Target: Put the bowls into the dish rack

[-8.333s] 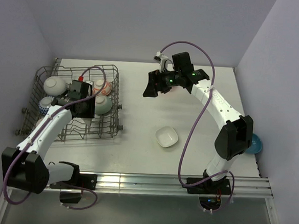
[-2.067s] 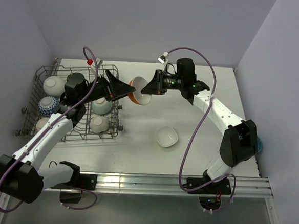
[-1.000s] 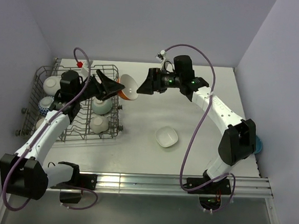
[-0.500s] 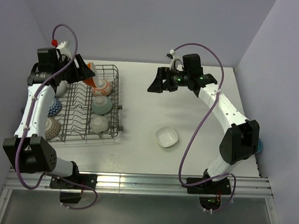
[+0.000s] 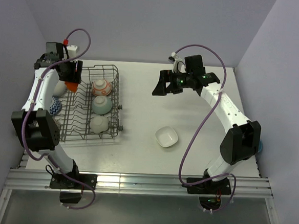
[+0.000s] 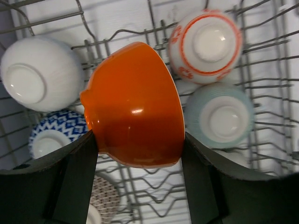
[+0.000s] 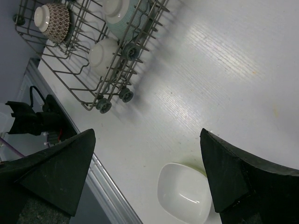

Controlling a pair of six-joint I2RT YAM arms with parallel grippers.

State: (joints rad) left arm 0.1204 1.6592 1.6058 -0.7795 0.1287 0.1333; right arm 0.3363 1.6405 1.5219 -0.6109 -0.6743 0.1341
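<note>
My left gripper [image 5: 70, 75] is shut on an orange bowl [image 5: 72, 85] and holds it over the far left part of the grey wire dish rack [image 5: 81, 130]. In the left wrist view the orange bowl [image 6: 135, 105] sits bottom-up between my fingers [image 6: 70, 182], above the rack [image 6: 268, 86]. Below it are a white bowl [image 6: 39, 79], a red-orange patterned bowl [image 6: 205, 44], a pale green bowl [image 6: 222, 116] and a blue-patterned bowl [image 6: 46, 137]. My right gripper [image 5: 161, 87] is open and empty, high above the table. A white square bowl [image 5: 166, 137] lies on the table, also in the right wrist view [image 7: 184, 193].
A blue bowl [image 5: 257, 145] shows at the table's right edge, partly hidden behind my right arm. A brown-patterned bowl [image 7: 51, 16] and a small white bowl [image 7: 105, 53] sit in the rack [image 7: 93, 88]. Walls close the back and both sides.
My left gripper has carried the orange bowl down and a little left, over the rack's far left corner. My right gripper has drifted slightly right, still open.
</note>
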